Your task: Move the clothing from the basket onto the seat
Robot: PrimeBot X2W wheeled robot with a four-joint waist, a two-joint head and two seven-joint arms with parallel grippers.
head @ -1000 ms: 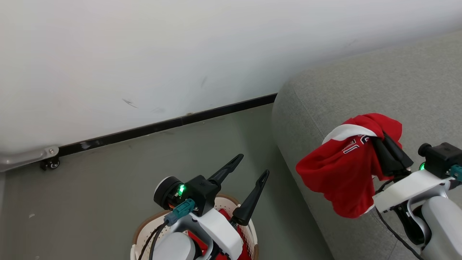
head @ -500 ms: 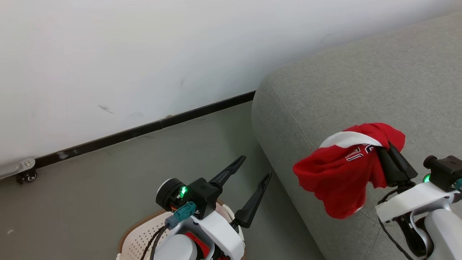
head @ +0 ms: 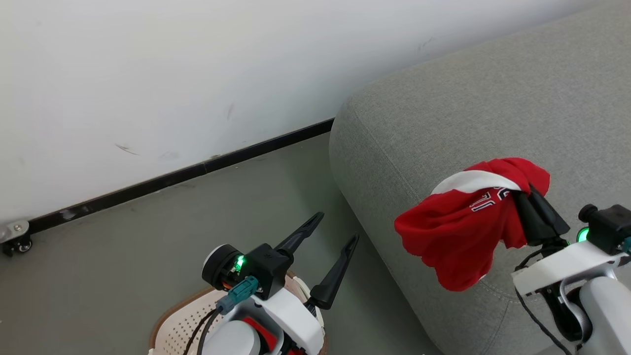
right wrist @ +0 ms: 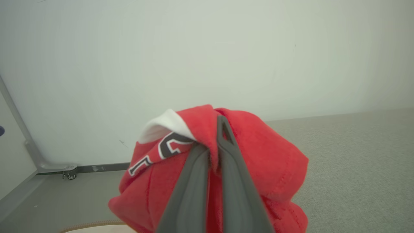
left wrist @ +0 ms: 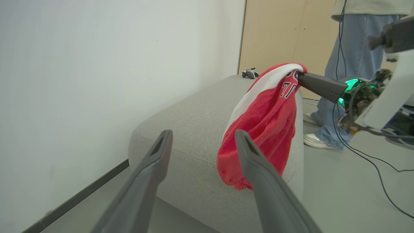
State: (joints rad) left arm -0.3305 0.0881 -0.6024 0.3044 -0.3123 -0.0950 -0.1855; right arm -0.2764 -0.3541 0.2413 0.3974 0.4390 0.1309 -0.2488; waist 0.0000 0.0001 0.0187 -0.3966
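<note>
Red garment (head: 458,236) with a white stripe and black-edged lettering hangs bunched from the right gripper (head: 528,193), whose two fingers are clamped together on a fold at its top. It is held in the air at the near edge of the grey sofa (head: 468,113), close to the rounded end by the wall. Whether its lower hem touches the upholstery cannot be told. The left gripper (head: 336,227) is spread apart and empty above the basket (head: 180,328) on the floor (head: 123,256). More red fabric (head: 263,337) lies in the basket. A person in jeans (left wrist: 349,64) stands beyond the sofa.
</note>
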